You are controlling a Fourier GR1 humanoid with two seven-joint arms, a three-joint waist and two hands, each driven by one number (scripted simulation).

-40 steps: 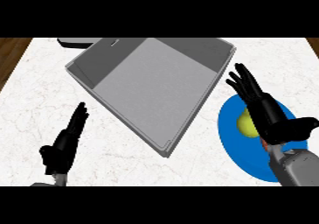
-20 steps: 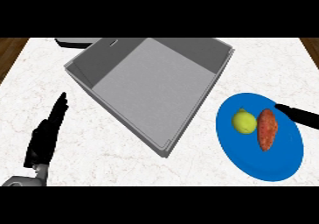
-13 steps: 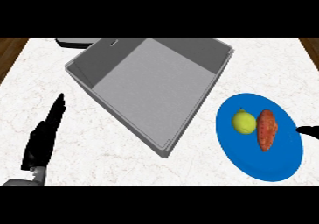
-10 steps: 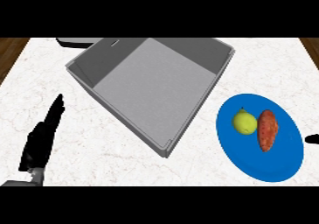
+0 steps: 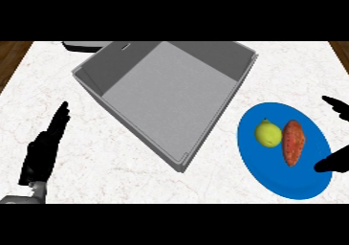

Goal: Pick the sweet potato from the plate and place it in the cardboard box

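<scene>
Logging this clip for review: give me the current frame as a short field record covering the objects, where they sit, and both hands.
sweet potato: lying on the blue plate, not held
yellow-green fruit: on the plate, left of the sweet potato
grey box: open, nothing inside, left of the plate
right hand: at the right edge by the plate, open
left hand: open, resting at lower left

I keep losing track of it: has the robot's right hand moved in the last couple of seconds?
Yes. The right hand was over the blue plate, hiding the sweet potato; now it sits at the plate's right rim, leaving the potato uncovered.
</scene>
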